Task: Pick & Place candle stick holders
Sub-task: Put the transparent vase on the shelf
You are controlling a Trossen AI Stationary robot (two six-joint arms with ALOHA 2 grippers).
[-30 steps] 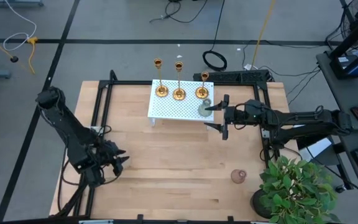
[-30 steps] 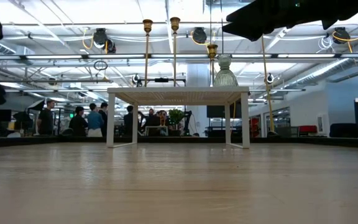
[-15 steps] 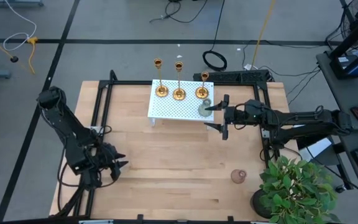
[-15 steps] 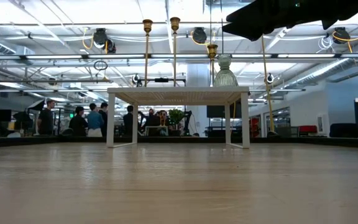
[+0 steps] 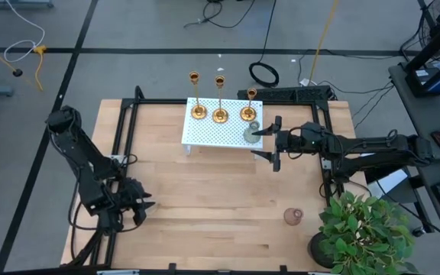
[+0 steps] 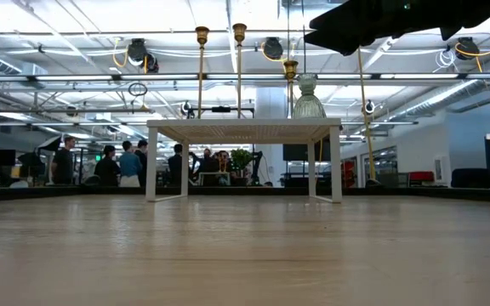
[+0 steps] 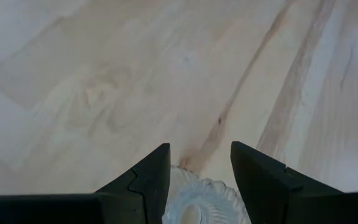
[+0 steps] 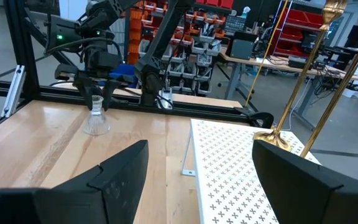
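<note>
Three gold candle stick holders [image 5: 198, 111] [image 5: 220, 114] [image 5: 248, 113] stand on their round bases along the far side of a white perforated stand [image 5: 212, 134]. They also show in the low view [image 6: 239, 72]. My left gripper [image 5: 142, 205] is at the table's left and points down over a clear glass holder [image 7: 197, 199], which also shows in the right wrist view [image 8: 96, 119]. My right gripper [image 5: 273, 145] is open and empty, level, just right of the stand [image 8: 241, 168]. My left gripper comes at the clear glass holder from above, fingers pointing down, one on either side of its upper part [image 8: 96, 99]. The flared base [image 7: 219, 190] shows below between the fingers. The holder is upright, its base at the table top; whether it rests there I cannot tell.
A small clear glass piece [image 5: 251, 135] stands on the stand's right near corner. A pinkish glass [image 5: 293, 217] stands on the table's near right, beside a potted plant [image 5: 361, 229]. A black frame [image 5: 128, 114] edges the table. People show in the room beyond [image 6: 126, 161].
My left gripper has gone toward the table's near left with the clear glass holder, which stays upright and has left the low view at its left edge.
</note>
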